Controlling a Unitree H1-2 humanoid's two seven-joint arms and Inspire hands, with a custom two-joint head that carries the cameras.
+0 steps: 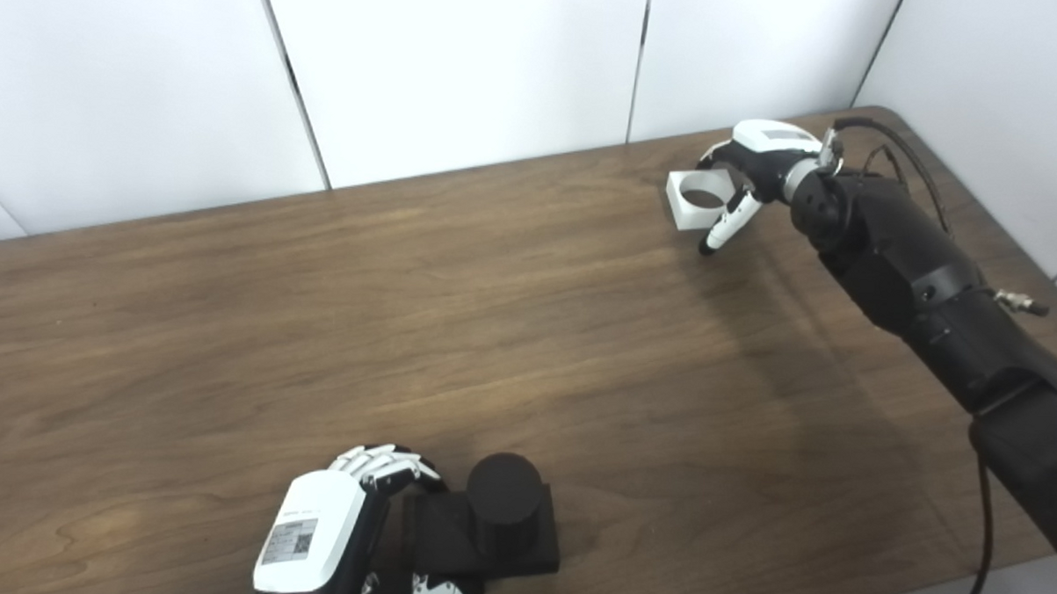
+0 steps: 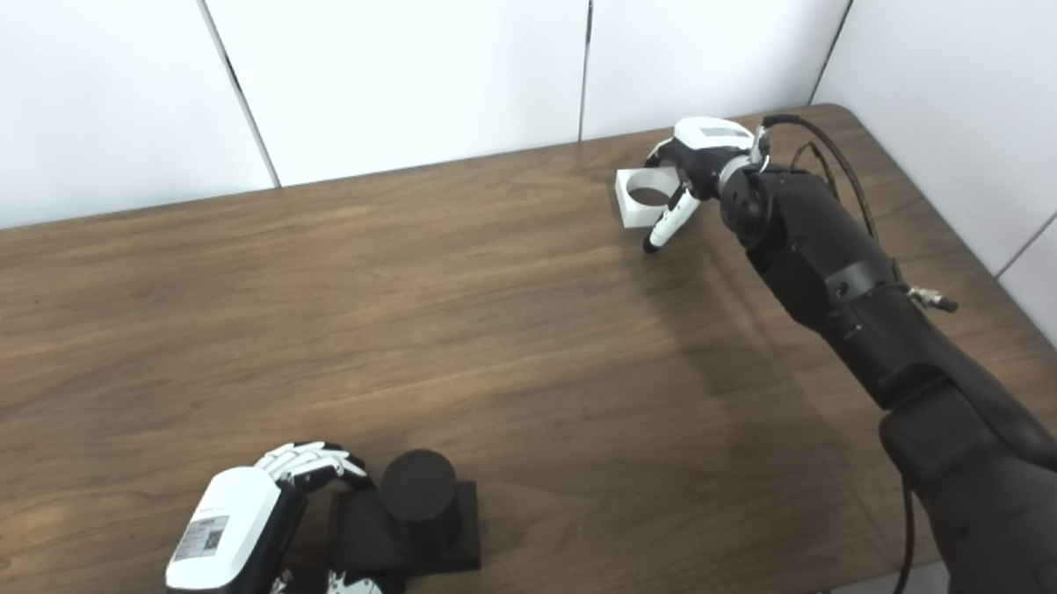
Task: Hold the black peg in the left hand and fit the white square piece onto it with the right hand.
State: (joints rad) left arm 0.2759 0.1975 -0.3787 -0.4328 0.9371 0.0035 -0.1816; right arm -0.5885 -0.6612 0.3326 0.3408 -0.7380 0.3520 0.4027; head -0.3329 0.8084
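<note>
Black peg (image 1: 504,488) is standing upright on its square black base (image 1: 533,543), close to the near edge of the wooden table (image 1: 404,328), and I am taking that peg as my landmark. Just to its left I am seeing my left hand (image 1: 336,528) curling its fingers (image 1: 382,463) around the base's left side, so it is clamped on the peg piece, the white back of the hand facing up at me. Past the peg, the bare wood is stretching away towards the wall. Far beyond the peg and off to its right, near the table's back edge, the white square piece (image 1: 699,197) is sitting with its round hole facing up. My right hand (image 1: 753,169) is reaching it there, fingers closing around its right side and one fingertip (image 1: 715,242) pointing down beside it; the piece is still resting on the table.
</note>
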